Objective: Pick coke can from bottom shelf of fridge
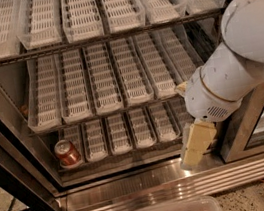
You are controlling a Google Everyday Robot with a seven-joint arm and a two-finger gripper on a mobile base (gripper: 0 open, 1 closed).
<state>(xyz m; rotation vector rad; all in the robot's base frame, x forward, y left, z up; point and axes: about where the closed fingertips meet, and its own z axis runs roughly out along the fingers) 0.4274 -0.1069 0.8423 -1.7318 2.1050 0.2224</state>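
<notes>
Your gripper hung at the right front of the bottom shelf, well apart from the coke can in the leftmost lane; it was fully open. Crossing over, you risked clipping the shelf edge or toppling the can

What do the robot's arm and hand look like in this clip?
The arm is white, with fat rounded segments, a thin tan seam ring and a small vent grille. The hand, low at the right front of the fridge, is cream and blocky.
</notes>
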